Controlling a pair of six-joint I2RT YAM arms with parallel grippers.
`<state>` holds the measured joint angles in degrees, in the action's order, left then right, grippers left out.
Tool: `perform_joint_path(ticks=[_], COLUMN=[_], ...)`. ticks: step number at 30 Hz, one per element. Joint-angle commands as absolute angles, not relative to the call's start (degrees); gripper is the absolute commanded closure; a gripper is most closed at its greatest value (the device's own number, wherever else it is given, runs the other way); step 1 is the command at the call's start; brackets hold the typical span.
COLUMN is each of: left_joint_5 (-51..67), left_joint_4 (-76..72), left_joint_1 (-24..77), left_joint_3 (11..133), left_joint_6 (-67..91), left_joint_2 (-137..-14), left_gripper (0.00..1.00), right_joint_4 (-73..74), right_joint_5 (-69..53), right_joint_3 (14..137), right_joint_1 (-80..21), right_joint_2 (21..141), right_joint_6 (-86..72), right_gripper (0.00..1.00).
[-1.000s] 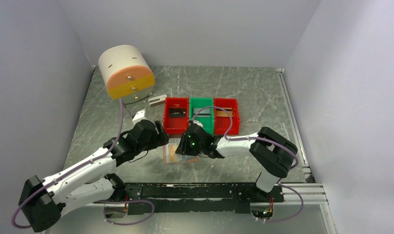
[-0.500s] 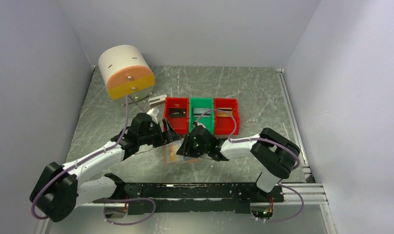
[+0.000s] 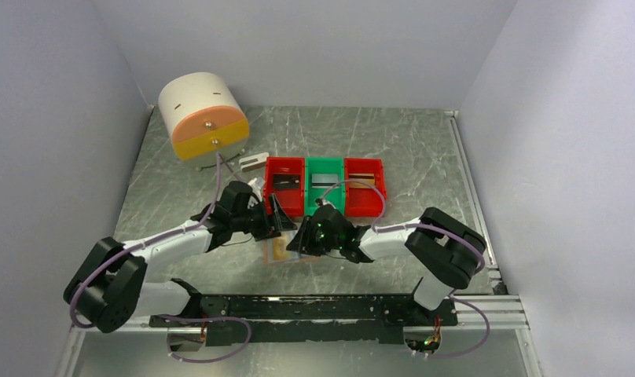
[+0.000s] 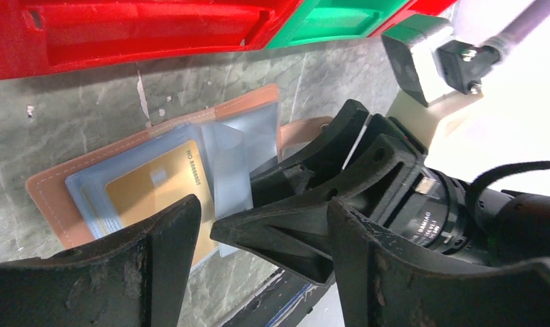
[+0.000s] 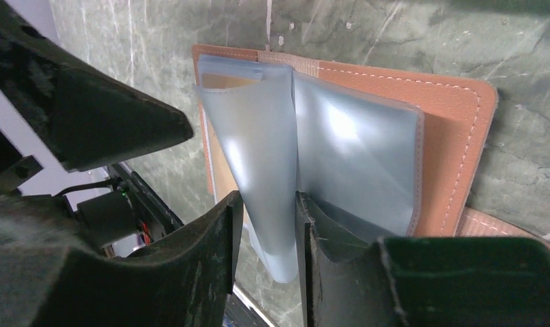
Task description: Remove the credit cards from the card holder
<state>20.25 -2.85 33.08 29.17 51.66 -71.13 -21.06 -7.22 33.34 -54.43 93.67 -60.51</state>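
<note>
Right gripper [image 5: 267, 201] is pinching tan leather card holder's [image 5: 456, 116] clear pocket [image 5: 252, 136]; left gripper [image 4: 262, 208], open, empty, at nine o'clock, is lining up for gold plastic card's [image 4: 156, 191] edge.

Just behind the card holder [image 3: 273, 255] we find the bins [image 3: 324, 188] barring that side. The right gripper [image 3: 302, 238] covers its right half, and the left gripper [image 3: 277, 220] hangs over its left. Only the table [image 3: 299, 276] in front lies open.

Flat on the table [image 3: 424, 157] the card holder [image 3: 279, 250], bins [image 3: 361, 206] at its 12 o'clock, left gripper [image 3: 277, 224] at 11, right gripper [image 3: 302, 239] at 3
</note>
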Motion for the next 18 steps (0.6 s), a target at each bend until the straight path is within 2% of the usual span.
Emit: perform_joint_path(ticks=[1, 7, 11, 14, 18], left_joint_5=[23.9, 22.8, 26.1, 29.7, 31.0], left_joint_4=[-8.3, -9.4, -13.7, -16.9, -21.2], left_joint_1=[32.6, 32.6, 32.6, 32.5, 32.5], left_joint_3=[28.3, 26.9, 25.9, 26.4, 25.7], left_joint_6=[54.0, 56.0, 56.7, 56.6, 58.5], left_joint_2=[-74.3, -75.1, -76.7, -79.9, -80.7], left_gripper=[0.28, 0.30, 0.31, 0.40, 0.48], right_joint_4=[-20.6, -24.2, -27.4, -27.6, -26.8], right_joint_5=[-7.7, -9.0, -9.6, -9.3, -9.0], right_joint_3=[31.0, 28.8, 27.2, 26.8, 26.6], right_joint_1=[-53.7, -52.9, -52.5, -52.3, -52.2], right_joint_2=[93.7, 93.9, 93.3, 92.7, 91.7], right_joint_6=[-61.7, -63.7, -64.6, -64.6, -64.2], right_gripper=[0.62, 0.63, 0.62, 0.62, 0.61])
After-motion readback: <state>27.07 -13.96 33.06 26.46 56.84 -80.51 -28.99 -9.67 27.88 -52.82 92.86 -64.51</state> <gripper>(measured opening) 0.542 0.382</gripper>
